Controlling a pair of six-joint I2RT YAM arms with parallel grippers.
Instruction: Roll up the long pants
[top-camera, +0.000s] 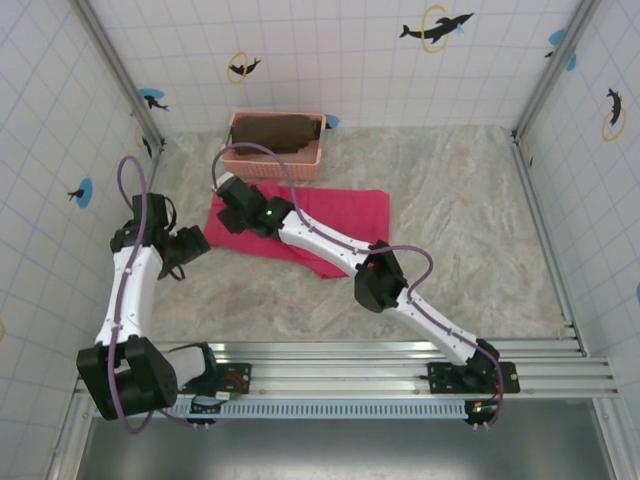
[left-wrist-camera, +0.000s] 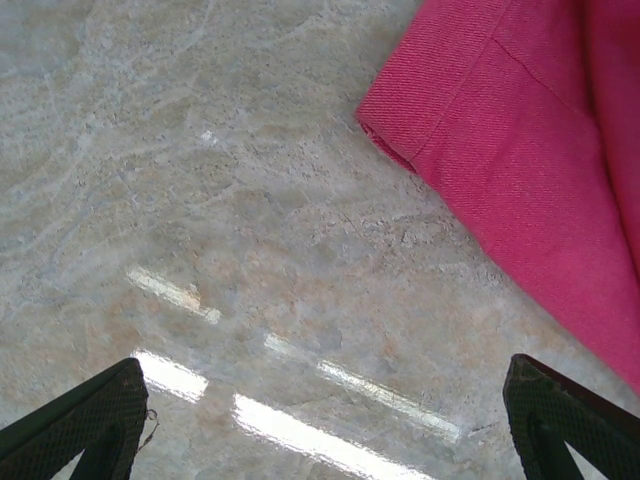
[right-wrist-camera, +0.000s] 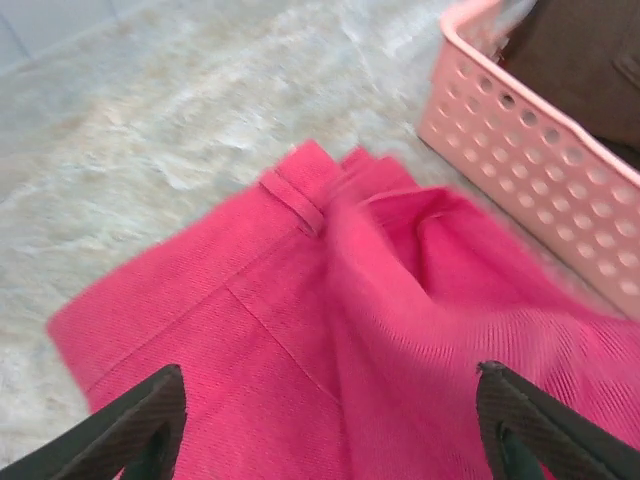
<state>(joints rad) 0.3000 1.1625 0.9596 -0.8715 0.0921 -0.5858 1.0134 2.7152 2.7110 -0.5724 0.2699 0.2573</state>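
Pants (top-camera: 345, 208) lie flat on table (top-camera: 470, 230), just in front of basket (top-camera: 275, 168). Right gripper (right-wrist-camera: 328, 382) over their left end, jaws wide apart, holding nothing. Left gripper (left-wrist-camera: 322, 370) over bare table beside pants corner, jaws wide, empty.

No writing, brand or number could be read; the tiled wall (top-camera: 340, 60) behind the pink basket (top-camera: 305, 160) bore wordless dolphin stickers (top-camera: 437, 28).

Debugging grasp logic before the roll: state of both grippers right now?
Left gripper: open, holding nothing, over bare table.
Right gripper: open, jaws spread above the long pants, holding nothing.
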